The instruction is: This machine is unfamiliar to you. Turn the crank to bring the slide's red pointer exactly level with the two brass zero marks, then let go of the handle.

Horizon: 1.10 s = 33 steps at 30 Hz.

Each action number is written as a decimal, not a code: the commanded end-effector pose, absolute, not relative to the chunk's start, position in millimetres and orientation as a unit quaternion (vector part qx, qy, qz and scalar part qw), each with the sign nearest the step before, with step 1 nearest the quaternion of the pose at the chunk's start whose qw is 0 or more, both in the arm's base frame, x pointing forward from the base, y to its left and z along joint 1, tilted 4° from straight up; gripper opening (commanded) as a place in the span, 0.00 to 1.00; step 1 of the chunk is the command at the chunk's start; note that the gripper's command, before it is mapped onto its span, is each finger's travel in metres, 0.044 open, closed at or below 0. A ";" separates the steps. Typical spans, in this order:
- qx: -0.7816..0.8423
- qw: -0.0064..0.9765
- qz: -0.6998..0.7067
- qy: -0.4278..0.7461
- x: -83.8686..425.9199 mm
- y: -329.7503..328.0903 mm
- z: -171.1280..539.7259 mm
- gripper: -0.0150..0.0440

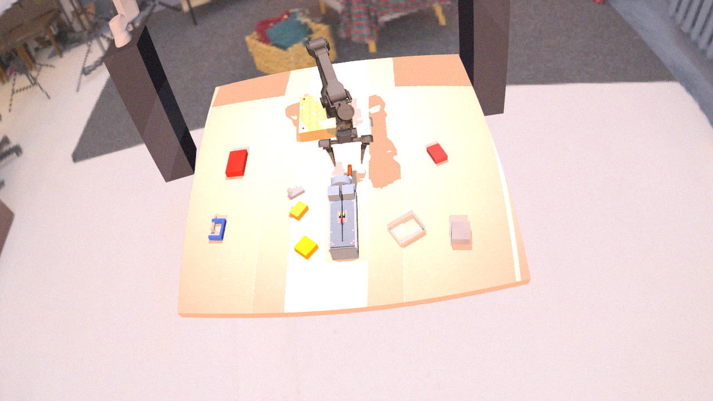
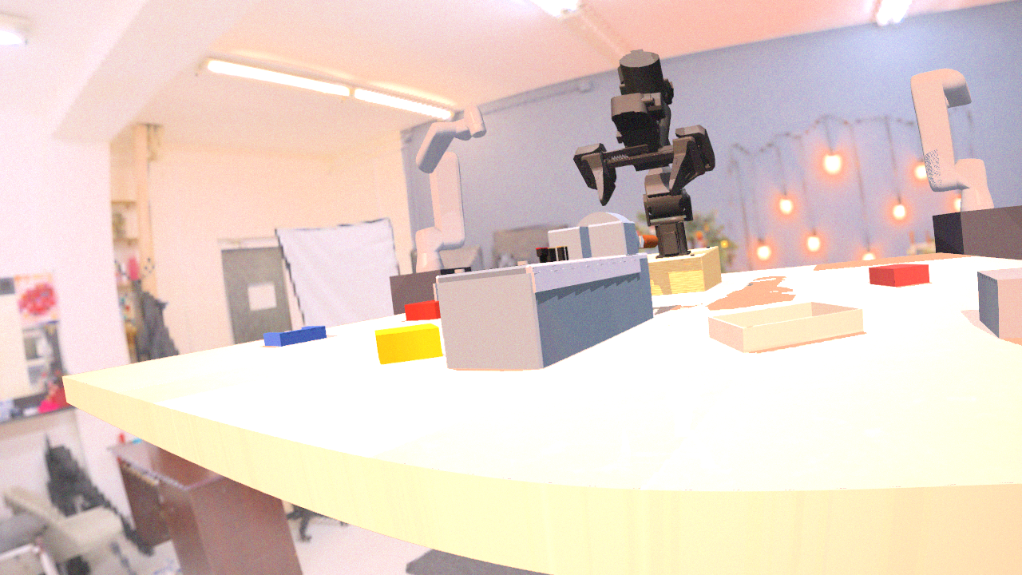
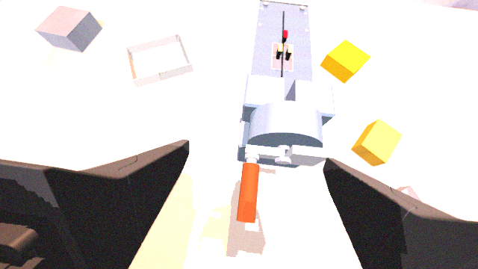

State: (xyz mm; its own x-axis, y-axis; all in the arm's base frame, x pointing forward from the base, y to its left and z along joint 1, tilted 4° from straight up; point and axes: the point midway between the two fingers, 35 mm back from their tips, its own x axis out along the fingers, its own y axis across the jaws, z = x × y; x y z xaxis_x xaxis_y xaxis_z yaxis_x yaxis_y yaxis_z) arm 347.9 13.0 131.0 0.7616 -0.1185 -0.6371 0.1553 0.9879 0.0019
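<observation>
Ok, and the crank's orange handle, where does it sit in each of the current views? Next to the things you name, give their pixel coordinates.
Top: orange handle (image 1: 350,170) (image 2: 647,241) (image 3: 248,192) just above picture centre, at the upper end of the grey machine (image 1: 342,229) (image 2: 489,318) (image 3: 261,63).
Exterior: right of centre, partly hidden behind the machine's far end.
Wrist: lower middle, between the open gripper's (image 1: 347,163) (image 2: 647,192) (image 3: 257,151) fingers, not gripped.
Shared landmark: the grey machine.

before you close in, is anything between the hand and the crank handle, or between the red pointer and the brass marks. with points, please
Nothing visible stands between the open hand (image 1: 347,164) (image 3: 256,151) and the orange handle (image 1: 350,170) (image 3: 248,192), or along the slot from the red pointer (image 3: 285,34) to the brass marks (image 3: 280,48).
</observation>
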 end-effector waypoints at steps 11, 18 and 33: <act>0.027 0.937 -0.075 0.341 348.9 12.1 102.7 1.00; 0.027 0.937 -0.075 0.341 350.7 12.0 91.3 1.00; 0.026 0.937 -0.075 0.341 352.1 11.6 67.1 1.00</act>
